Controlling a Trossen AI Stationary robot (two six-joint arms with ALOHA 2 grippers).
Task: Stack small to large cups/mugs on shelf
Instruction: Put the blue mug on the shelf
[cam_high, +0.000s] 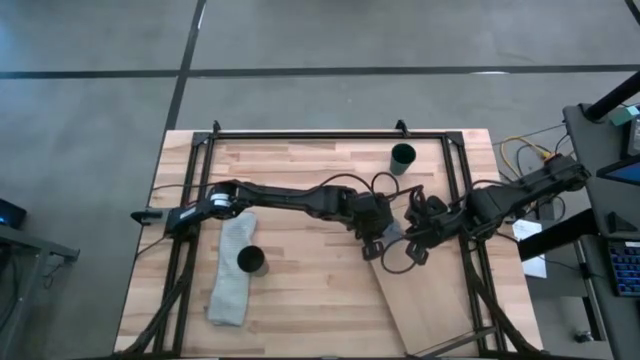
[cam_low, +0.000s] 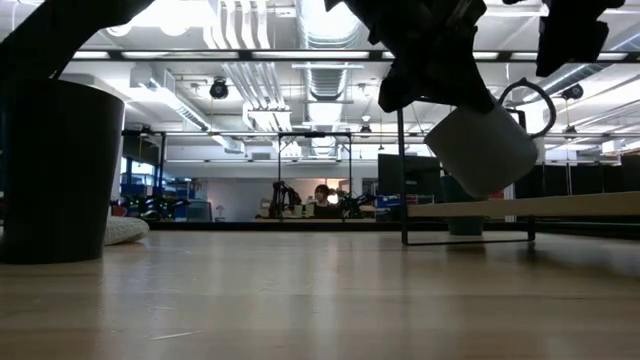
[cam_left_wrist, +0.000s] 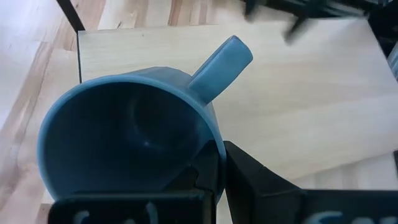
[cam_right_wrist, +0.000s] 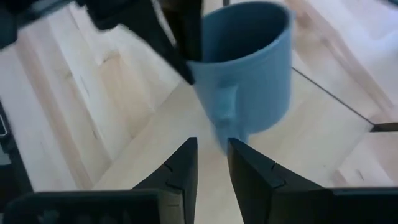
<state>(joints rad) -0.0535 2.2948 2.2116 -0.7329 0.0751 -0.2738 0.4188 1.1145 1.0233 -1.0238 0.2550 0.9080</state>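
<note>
A blue-grey ceramic mug with a side handle is held tilted above the near end of the long pale plain-wood shelf board, clear of its surface as seen from the low view, where the mug hangs in the air over the board's edge. The left gripper is clamped on the mug's rim, one finger inside the wall and one outside, next to the handle. The right gripper is placed just below the mug's handle; its two dark fingers are drawn close together with only a narrow gap between them, and nothing is seen pinched there, though the handle stands right at their tips and whether it is touched cannot be told. In the high view the two grippers meet near the middle of the striped butcher-block tabletop, at the upper end of the shelf board. A dark teal-green round cup is set upright near the far edge of the table, well apart from the arms. A black round cup stands on the table touching a grey folded cloth, on the left side.
</note>
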